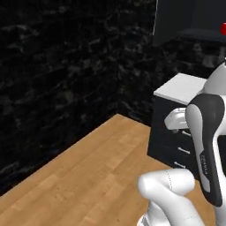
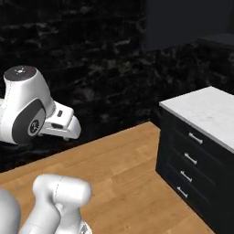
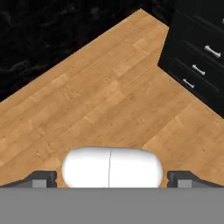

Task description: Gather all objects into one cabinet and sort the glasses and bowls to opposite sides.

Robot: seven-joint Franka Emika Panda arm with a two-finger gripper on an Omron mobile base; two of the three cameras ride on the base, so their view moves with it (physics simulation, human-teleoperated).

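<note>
Hanging over bare wooden floor (image 3: 100,96), the gripper (image 3: 111,179) holds nothing, fingers (image 3: 41,178) apart; gathering appears unstarted, one red cup (image 1: 223,28) possibly already in the cabinet (image 1: 194,20).

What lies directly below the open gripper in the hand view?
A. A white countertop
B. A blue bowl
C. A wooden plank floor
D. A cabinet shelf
C: the gripper looks down with its fingers wide apart at the wooden floor, with the black drawers off to one side.
</note>
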